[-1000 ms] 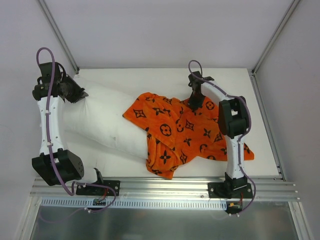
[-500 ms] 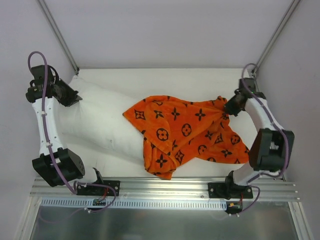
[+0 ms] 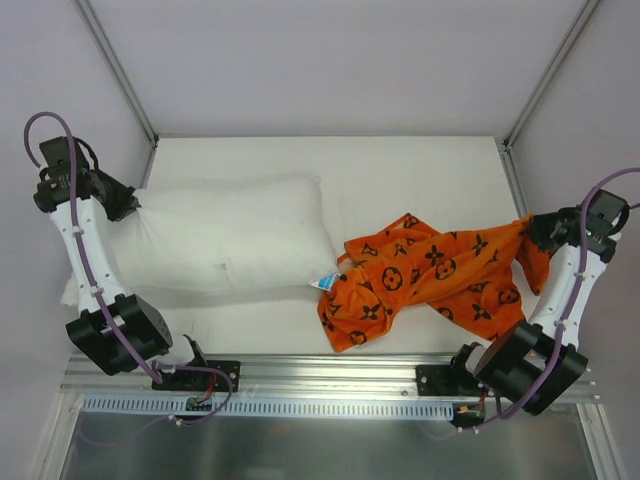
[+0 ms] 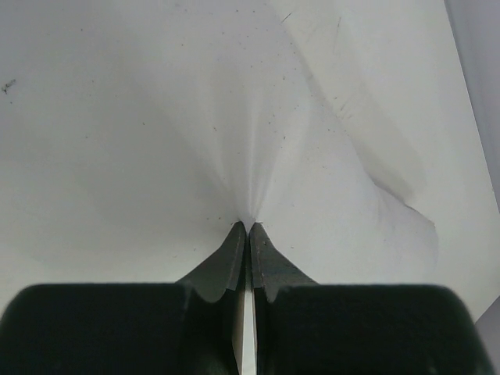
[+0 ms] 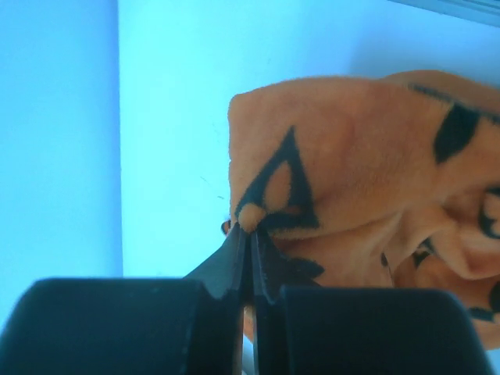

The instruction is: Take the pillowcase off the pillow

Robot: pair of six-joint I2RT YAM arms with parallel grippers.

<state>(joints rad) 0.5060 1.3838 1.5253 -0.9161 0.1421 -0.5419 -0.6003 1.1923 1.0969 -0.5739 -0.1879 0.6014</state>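
The white pillow [image 3: 230, 240] lies on the left half of the table, fully bare, with a small white-and-blue tag [image 3: 325, 283] at its right end. My left gripper [image 3: 128, 203] is shut on the pillow's left end; in the left wrist view the white fabric [image 4: 234, 117] fans out from the closed gripper [image 4: 248, 228]. The orange pillowcase [image 3: 430, 275] lies stretched on the right half, apart from the pillow except near the tag. My right gripper [image 3: 540, 228] is shut on its right edge; in the right wrist view the gripper [image 5: 248, 232] pinches orange fabric [image 5: 359, 164].
The white table [image 3: 400, 170] is bounded by a metal rail [image 3: 320, 372] at the near edge and grey walls with slanted frame bars left and right. Both arm bases stand on the near rail. My right gripper is close to the right wall.
My right gripper pulled the pillowcase far to the right and off the pillow. My left gripper drew the pillow's end leftward. The pillow now lies bare.
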